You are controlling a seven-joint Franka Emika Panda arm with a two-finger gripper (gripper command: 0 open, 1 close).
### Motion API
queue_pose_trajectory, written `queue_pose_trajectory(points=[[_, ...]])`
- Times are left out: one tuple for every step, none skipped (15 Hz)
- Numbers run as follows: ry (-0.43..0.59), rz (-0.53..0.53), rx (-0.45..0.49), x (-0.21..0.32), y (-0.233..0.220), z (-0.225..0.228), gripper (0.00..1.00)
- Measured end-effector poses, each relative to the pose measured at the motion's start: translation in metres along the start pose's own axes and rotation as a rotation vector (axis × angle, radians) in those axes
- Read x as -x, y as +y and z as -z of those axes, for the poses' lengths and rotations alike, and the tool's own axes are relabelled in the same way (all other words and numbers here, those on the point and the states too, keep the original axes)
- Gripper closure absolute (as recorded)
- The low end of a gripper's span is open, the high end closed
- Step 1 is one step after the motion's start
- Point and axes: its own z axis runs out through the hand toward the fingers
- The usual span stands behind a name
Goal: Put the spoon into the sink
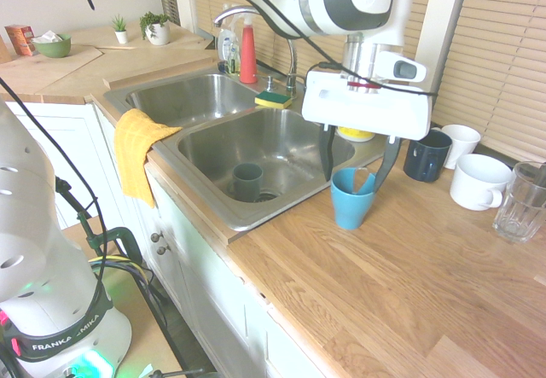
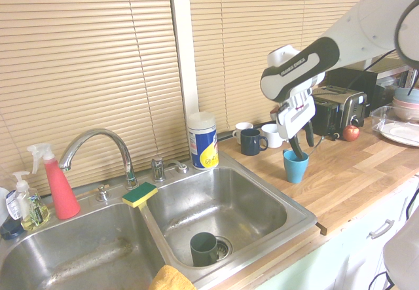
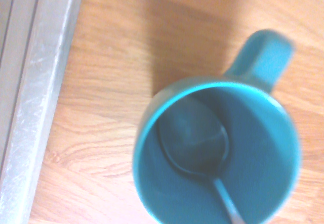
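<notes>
"What is the pincer [image 1: 353, 182] doing?"

"It's hanging over the blue mug [image 1: 350, 209], pointing downward, with its two fingers standing wide apart. It isn't gripping anything. I can't tell whether one finger is touching the mug's rim."

"And the spoon [image 3: 224, 197]?"

"It's resting inside that mug, below the pincer. Its rounded end is lying down in the mug, and its slim handle is leaning toward the rim."

"Where is the sink [image 1: 256, 139] sitting?"

"Just beside the pincer, lower down. Its nearer basin is holding a dark grey-green cup [image 2: 203, 249] by the drain [image 2: 223, 247]. The green-and-yellow sponge [image 2: 139, 194] is lying farther from the pincer, by the divider's faucet end."

"What's standing on the pincer's other side?"

"A navy mug [image 1: 426, 156] and two white mugs are standing near it, and a clear glass [image 1: 521, 202] is standing farther out along the wooden countertop [image 1: 409, 284]."
</notes>
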Motion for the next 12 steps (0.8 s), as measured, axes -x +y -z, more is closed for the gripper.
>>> queue_pose_trajectory(points=[[-0.010,0.001,0.004,0.001,0.000,-0.002,1.00],[-0.018,0.002,0.007,0.001,0.000,-0.004,1.00],[-0.023,0.004,0.010,0.002,-0.001,-0.005,1.00],[-0.030,0.005,0.013,0.002,-0.001,-0.006,1.00],[-0.039,0.007,0.017,0.003,-0.001,-0.007,1.00],[-0.046,0.011,0.025,0.003,0.000,-0.009,1.00],[-0.052,0.014,0.036,0.003,0.001,-0.011,1.00],[-0.064,0.018,0.049,0.004,0.001,-0.014,1.00],[-0.078,0.021,0.062,0.005,0.002,-0.016,1.00],[-0.088,0.023,0.071,0.006,0.002,-0.017,1.00],[-0.097,0.025,0.078,0.007,0.002,-0.017,1.00],[-0.101,0.025,0.081,0.008,0.002,-0.017,1.00]])
